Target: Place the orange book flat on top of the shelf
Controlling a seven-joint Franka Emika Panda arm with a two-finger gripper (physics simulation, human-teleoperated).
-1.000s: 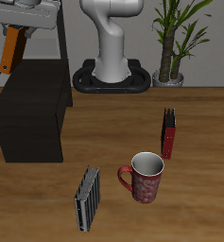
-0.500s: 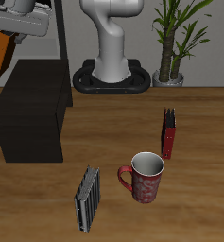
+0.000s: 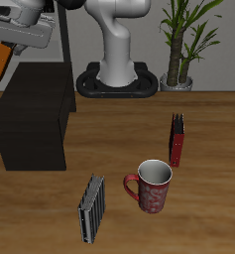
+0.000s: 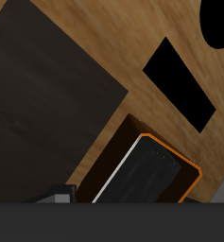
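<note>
The orange book (image 3: 0, 65) hangs tilted in the air at the edge of the exterior view, held at its upper end by my gripper (image 3: 10, 46), which is shut on it. Book and gripper are above the outer end of the shelf (image 3: 32, 121), a low black box with a flat top. In the wrist view the orange book (image 4: 153, 178) shows its orange rim and pale page edge close below the camera. The shelf's dark top (image 4: 43, 95) lies underneath and beside it. My fingertips show at the bottom of that view.
A red mug (image 3: 153, 186) stands near the table's front. A grey striped book (image 3: 91, 208) stands beside it, and a dark red book (image 3: 176, 139) stands farther back. The robot base (image 3: 117, 81) and a potted plant (image 3: 182, 45) are at the back.
My gripper has carried the orange book sideways toward the edge of the exterior view, so less of the book shows. Everything on the table has stayed in place.
</note>
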